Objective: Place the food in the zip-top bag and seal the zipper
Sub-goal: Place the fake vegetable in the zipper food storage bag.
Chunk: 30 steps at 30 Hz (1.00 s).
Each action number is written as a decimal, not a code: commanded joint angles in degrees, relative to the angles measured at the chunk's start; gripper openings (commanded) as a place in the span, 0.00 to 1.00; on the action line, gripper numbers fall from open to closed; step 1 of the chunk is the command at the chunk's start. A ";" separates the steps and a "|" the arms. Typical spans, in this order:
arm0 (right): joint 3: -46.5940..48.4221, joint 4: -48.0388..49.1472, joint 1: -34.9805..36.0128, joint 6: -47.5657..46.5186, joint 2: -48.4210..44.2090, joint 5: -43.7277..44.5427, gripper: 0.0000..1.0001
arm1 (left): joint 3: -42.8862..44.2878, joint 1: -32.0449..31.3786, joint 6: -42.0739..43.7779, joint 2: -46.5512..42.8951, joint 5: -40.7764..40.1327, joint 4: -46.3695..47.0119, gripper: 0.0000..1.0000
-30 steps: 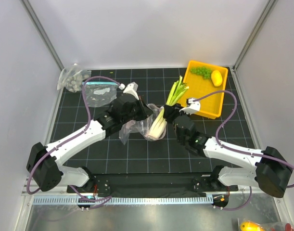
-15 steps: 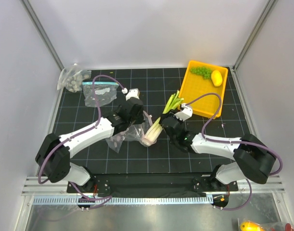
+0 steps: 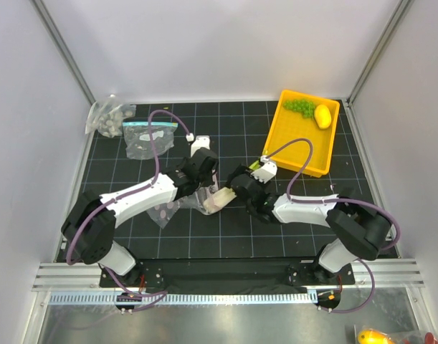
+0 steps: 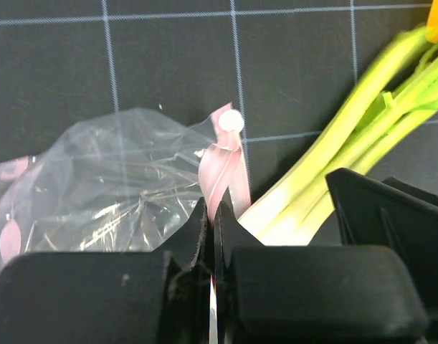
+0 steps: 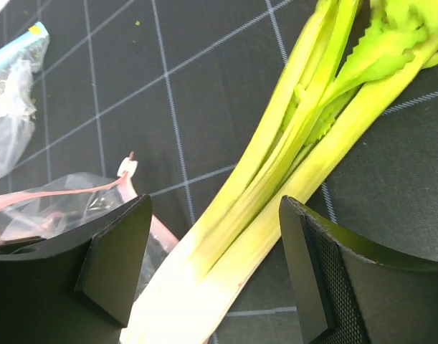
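Pink zipper pinched in left tool

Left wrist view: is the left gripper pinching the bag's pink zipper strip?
Yes: the left gripper is closed on the pink zipper strip of the zip-top bag.

Celery tips (blurred) beyond frame edge

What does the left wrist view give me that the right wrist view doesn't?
Only the left wrist view shows the left hand pinched shut on the pink zipper at the mouth of the zip-top bag.

Only the right wrist view shows the right hand open, its fingers either side of the celery, and the blue-zippered bag at the far left.

Both show the celery's pale base lying by the bag's mouth.
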 commanded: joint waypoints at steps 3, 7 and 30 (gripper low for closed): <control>1.87 -0.11 0.35 -2.73 -6.71 3.32 0.78 | 1.62 -0.09 3.86 -0.18 -3.12 1.98 0.00; 2.04 4.37 0.09 -21.85 -11.99 1.86 0.78 | 1.71 -0.18 6.23 0.43 -1.80 3.04 0.00; 30.34 -30.78 -13.80 -53.37 10.91 -31.04 0.86 | 1.36 -0.18 10.45 2.72 -8.83 5.24 0.00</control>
